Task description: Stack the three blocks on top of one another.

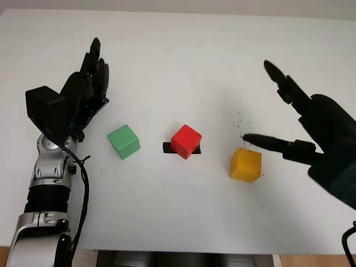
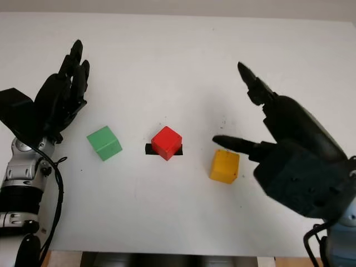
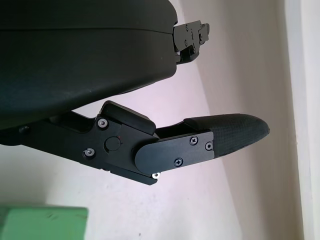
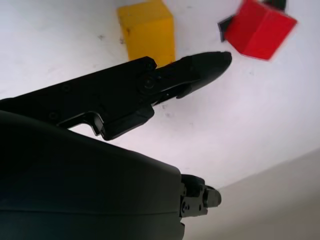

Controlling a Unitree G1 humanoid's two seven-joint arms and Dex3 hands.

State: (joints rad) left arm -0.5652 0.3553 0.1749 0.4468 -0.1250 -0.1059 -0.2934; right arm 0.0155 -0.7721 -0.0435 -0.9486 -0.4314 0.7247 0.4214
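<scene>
Three blocks sit apart in a row on a white table [image 1: 178, 217]: green block [image 1: 123, 141] on the left, red block [image 1: 186, 141] in the middle on a black tape mark [image 1: 167, 147], yellow block [image 1: 246, 164] on the right. The right hand [image 1: 311, 130] hovers open beside the yellow block, fingers [image 1: 267, 142] spread, one tip above the block's top edge; contact is unclear. Its wrist view shows that finger across yellow's lower edge. The left hand [image 1: 83, 92] is raised beyond the green block, fingers spread, holding nothing; its wrist view catches only a cut-off green corner.
</scene>
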